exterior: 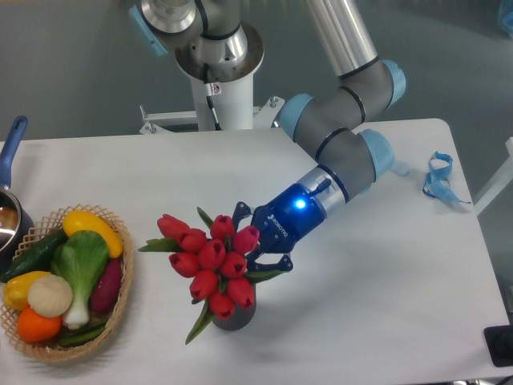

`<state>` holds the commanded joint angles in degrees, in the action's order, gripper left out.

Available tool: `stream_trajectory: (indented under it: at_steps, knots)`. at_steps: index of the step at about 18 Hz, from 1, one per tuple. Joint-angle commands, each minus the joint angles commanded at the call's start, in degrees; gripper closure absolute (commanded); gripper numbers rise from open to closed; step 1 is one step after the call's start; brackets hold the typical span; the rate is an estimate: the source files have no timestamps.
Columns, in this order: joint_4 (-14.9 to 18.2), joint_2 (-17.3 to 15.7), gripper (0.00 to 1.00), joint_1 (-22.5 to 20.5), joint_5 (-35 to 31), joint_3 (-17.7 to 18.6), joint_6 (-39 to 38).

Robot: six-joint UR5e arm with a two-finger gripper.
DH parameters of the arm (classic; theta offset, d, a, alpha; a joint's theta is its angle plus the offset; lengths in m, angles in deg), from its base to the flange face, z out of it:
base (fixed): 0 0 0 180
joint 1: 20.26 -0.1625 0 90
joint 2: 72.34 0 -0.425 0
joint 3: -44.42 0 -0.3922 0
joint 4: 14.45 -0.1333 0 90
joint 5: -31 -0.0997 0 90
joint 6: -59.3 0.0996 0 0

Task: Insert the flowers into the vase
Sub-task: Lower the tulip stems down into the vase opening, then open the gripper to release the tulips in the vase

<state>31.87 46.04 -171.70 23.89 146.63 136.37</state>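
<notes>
Nearest the camera, the vase [234, 318] stood on the table [385, 281], mostly hidden: only its dark lower wall showed beneath the flowers [210, 261]. The red buds bunched right over its mouth, leaning left, with one green leaf hanging down past the vase's left side and another poking out toward the basket [120, 309]. The stems were out of sight behind the buds, so how deep they sat in the vase could not be told.

The gripper [258, 245] was pressed against the right side of the bunch, its dark fingers [272, 265] spread above and below a leaf; the buds hid the tips, so I could not tell whether it gripped the stems or not. A blue light glowed on the wrist.

At the left, the basket held vegetables, and a pot [10, 210] with a blue handle sat at the table's edge. Farther back on the right lay a blue ribbon [438, 176].
</notes>
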Motion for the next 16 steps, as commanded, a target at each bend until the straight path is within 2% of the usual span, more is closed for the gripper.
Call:
stream_trajectory:
  at_steps: [4,5,6,8,10,12,16]
  knots:
    - [0.0,0.4,0.80,0.0,0.0,1.7,3.7]
    - [0.0,0.4,0.76,-0.1,0.0,1.7,4.0]
    - [0.0,0.5,0.64,-0.2,0.0,1.4,4.1]
    - [0.0,0.4,0.32,-0.4,0.0,1.0,4.6]
    - [0.0,0.4,0.13,-1.0,0.0,1.1,5.6]
    - [0.0,0.1,0.00,-1.1,0.0,1.1,5.8]
    - [-0.3,-2.5,0.00,-2.5,-2.4,1.7,6.2]
